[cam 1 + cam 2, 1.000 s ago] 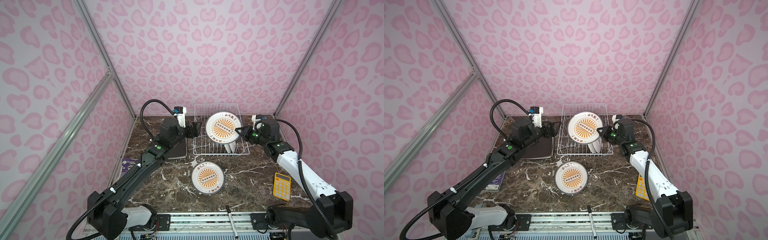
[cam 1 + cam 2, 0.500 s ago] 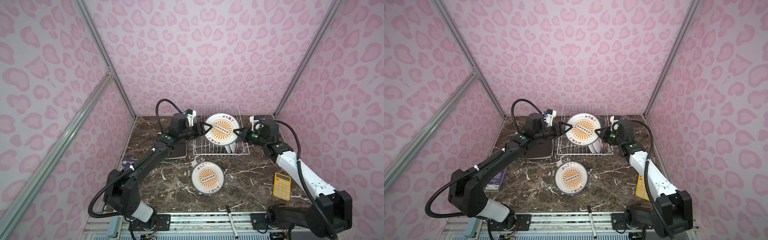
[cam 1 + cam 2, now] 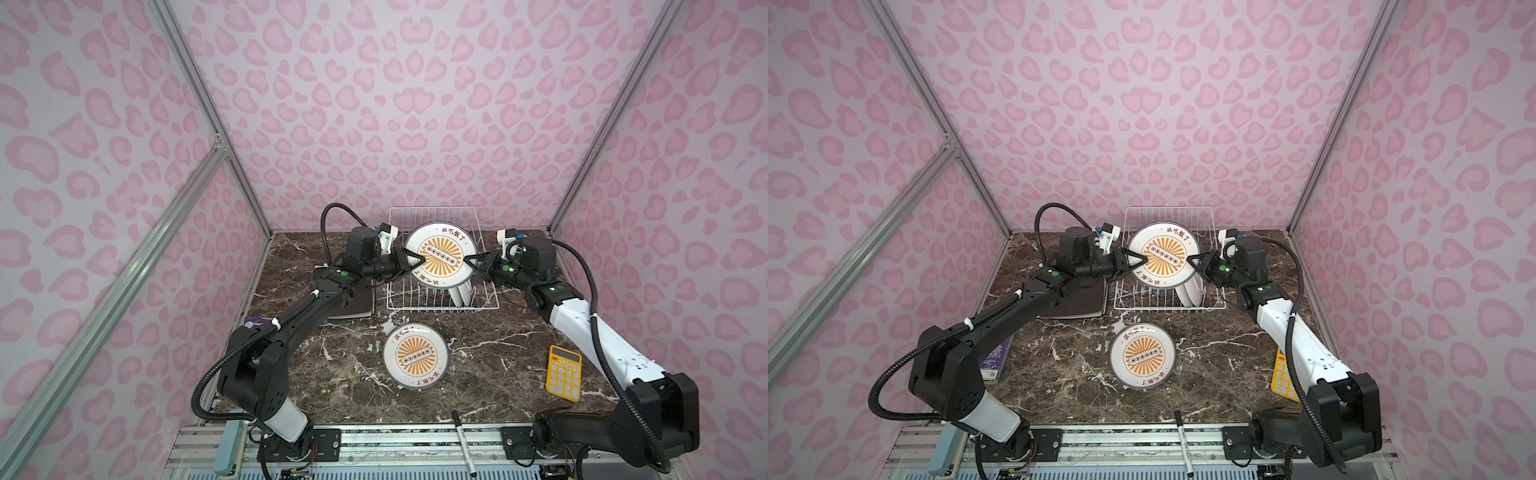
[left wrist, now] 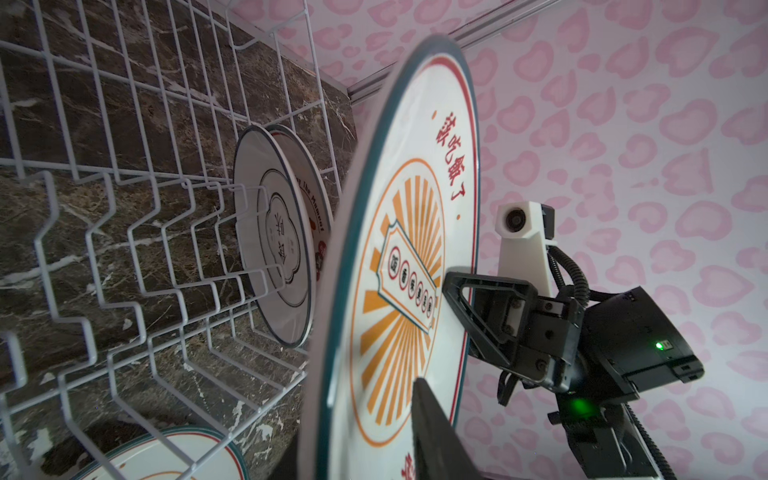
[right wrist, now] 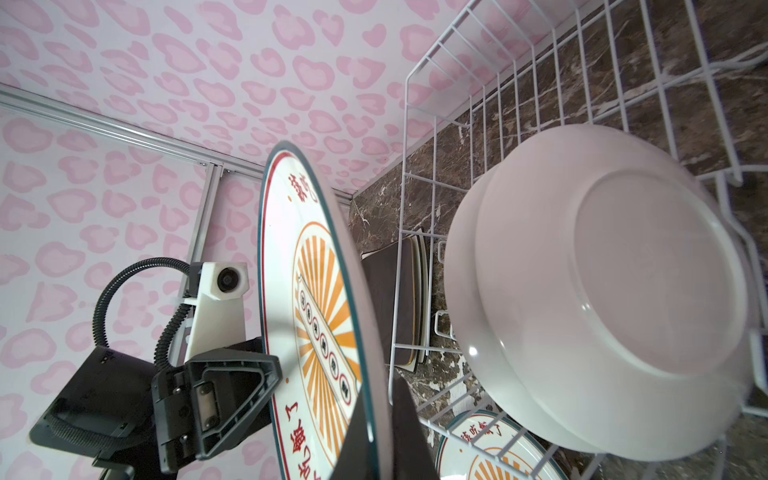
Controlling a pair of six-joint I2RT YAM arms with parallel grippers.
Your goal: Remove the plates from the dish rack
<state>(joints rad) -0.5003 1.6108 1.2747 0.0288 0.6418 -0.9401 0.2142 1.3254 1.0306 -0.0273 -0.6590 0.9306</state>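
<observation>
A round sunburst plate hangs upright above the white wire dish rack, held from the right side. My left gripper is closing on its left rim, one finger lying on the printed face. My right gripper is shut on the right rim. Two round plates still stand between the rack's prongs. Another sunburst plate lies flat on the table in front of the rack.
A dark notebook lies left of the rack under my left arm. A yellow calculator lies at the right, a purple book at the left edge, a pen on the front rail.
My left gripper swung right from beside the rack to the raised plate's left rim and its jaws began closing on it. The right gripper kept holding the plate in place.
</observation>
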